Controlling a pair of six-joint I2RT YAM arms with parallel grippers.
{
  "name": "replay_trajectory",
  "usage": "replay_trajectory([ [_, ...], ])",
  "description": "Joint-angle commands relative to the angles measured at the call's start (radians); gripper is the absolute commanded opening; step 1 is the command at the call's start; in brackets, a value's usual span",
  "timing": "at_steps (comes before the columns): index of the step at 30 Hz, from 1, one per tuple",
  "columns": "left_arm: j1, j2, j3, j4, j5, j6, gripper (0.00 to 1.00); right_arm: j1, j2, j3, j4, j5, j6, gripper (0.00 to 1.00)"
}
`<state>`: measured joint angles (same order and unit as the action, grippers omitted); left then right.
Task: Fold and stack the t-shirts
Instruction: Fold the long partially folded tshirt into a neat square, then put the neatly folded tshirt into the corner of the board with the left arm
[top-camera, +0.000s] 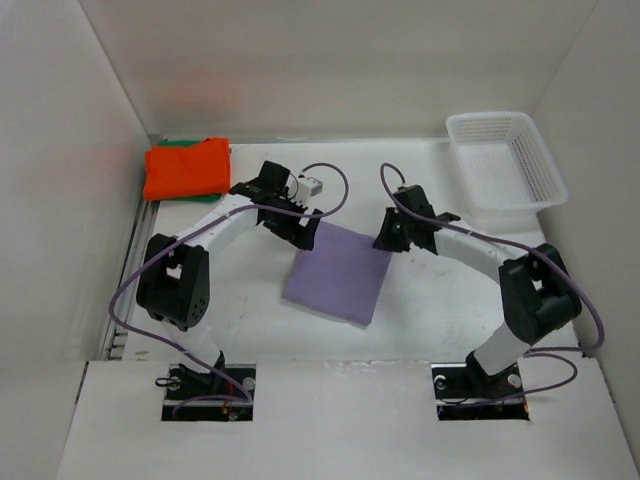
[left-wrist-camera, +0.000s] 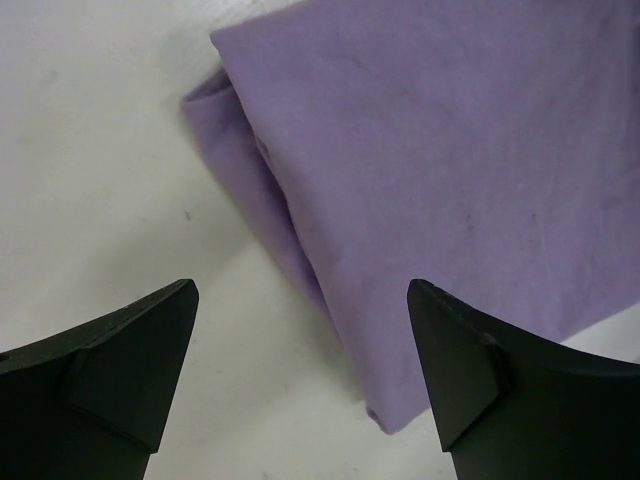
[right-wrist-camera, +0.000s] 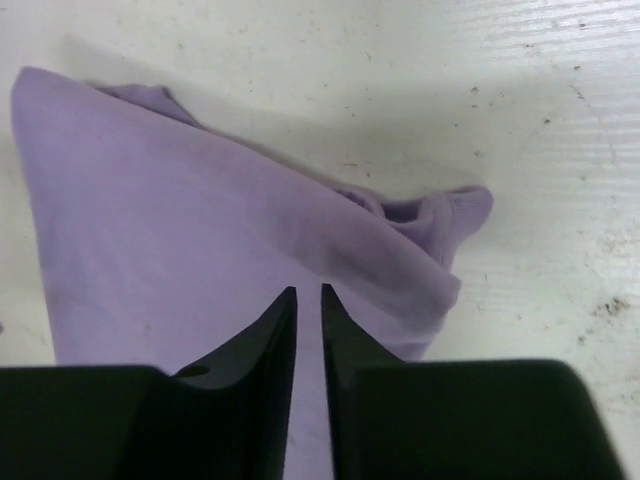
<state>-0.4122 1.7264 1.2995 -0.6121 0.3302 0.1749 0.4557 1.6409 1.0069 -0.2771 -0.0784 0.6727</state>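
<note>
Left-handed lift next: left gripper (left-wrist-camera: 300, 290) wide apart, right gripper (right-wrist-camera: 308, 292) nearly together. Pinch all purple shirt (top-camera: 338, 272) layers under the left gripper; carry level to orange shirt (top-camera: 186, 167).

the top camera looks down from high behind the arms (top-camera: 478, 255) over the whole table (top-camera: 440, 310). both wrist cameras point down past their fingers (left-wrist-camera: 110, 380), close to the purple shirt (top-camera: 338, 272), shared by all three views.
</note>
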Motion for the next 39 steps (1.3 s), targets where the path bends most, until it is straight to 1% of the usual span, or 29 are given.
replay_trajectory([
  [1,0.026,0.036,-0.039,-0.014,0.119,-0.112,0.87,0.022,-0.111,-0.014,0.003,0.043,-0.018,0.23],
  [5,0.045,0.071,-0.062,-0.006,0.133,-0.147,0.87,0.036,-0.225,-0.112,-0.042,0.101,0.030,0.34],
  [11,0.013,0.128,-0.092,0.028,0.135,-0.169,0.87,0.060,-0.289,-0.232,-0.028,0.101,0.099,0.37],
  [13,0.010,0.154,-0.095,0.032,0.133,-0.175,0.83,0.070,-0.306,-0.254,-0.027,0.106,0.113,0.37],
  [16,0.003,0.199,-0.086,0.026,0.144,-0.192,0.72,0.071,-0.346,-0.271,-0.028,0.108,0.126,0.38],
  [20,-0.003,0.275,-0.057,-0.003,0.188,-0.204,0.52,0.071,-0.420,-0.277,-0.043,0.117,0.134,0.39],
  [24,-0.003,0.335,-0.025,-0.035,0.251,-0.218,0.26,0.036,-0.507,-0.278,-0.086,0.135,0.133,0.39],
  [26,-0.006,0.348,-0.011,-0.044,0.286,-0.229,0.09,0.015,-0.553,-0.284,-0.111,0.143,0.130,0.40],
  [27,-0.006,0.348,-0.003,-0.046,0.296,-0.233,0.02,0.001,-0.578,-0.290,-0.120,0.144,0.128,0.40],
  [28,-0.001,0.340,0.001,-0.048,0.299,-0.238,0.00,-0.016,-0.602,-0.298,-0.129,0.146,0.126,0.40],
  [31,0.037,0.279,0.021,-0.051,0.296,-0.252,0.00,-0.065,-0.674,-0.324,-0.157,0.144,0.122,0.40],
  [33,0.075,0.224,0.041,-0.040,0.267,-0.262,0.00,-0.105,-0.716,-0.343,-0.175,0.140,0.113,0.40],
  [36,0.131,0.182,0.098,-0.043,0.131,-0.256,0.00,-0.153,-0.745,-0.361,-0.194,0.131,0.094,0.40],
  [39,0.187,0.202,0.177,-0.038,0.003,-0.241,0.00,-0.171,-0.739,-0.357,-0.197,0.129,0.079,0.40],
])
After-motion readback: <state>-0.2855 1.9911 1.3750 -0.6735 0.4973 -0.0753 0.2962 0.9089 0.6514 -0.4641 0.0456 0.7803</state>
